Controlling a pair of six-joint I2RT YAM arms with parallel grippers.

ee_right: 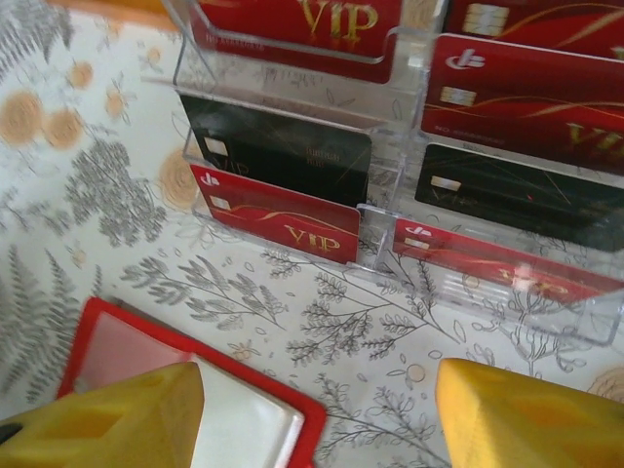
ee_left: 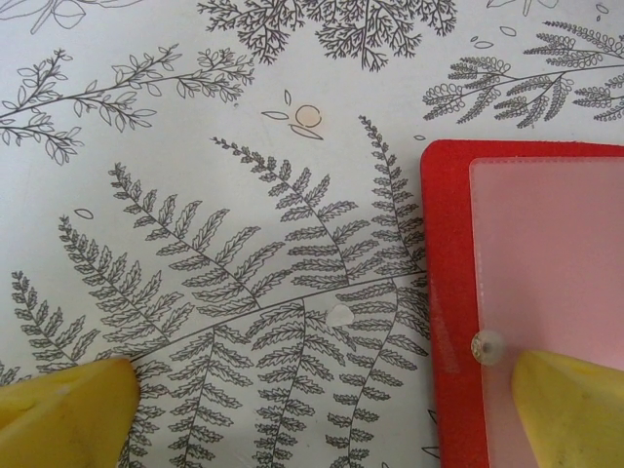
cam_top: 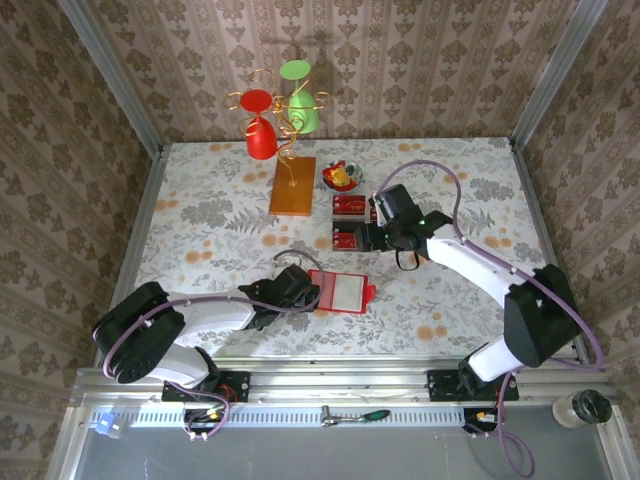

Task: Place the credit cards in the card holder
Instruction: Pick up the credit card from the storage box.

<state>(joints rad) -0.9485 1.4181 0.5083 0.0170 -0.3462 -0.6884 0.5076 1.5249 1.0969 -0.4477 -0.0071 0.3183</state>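
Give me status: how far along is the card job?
Done: card holder lies open, pale side up, no card visibly in it. In hand: nothing; right gripper is open and empty facing the clear tray, left gripper open astride the holder's edge. Left: the credit cards, all seen sitting in the tray.

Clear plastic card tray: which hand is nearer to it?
Right. The right hand is just beside the clear plastic card tray, facing it; the left hand is farther off, at the glossy red card holder.
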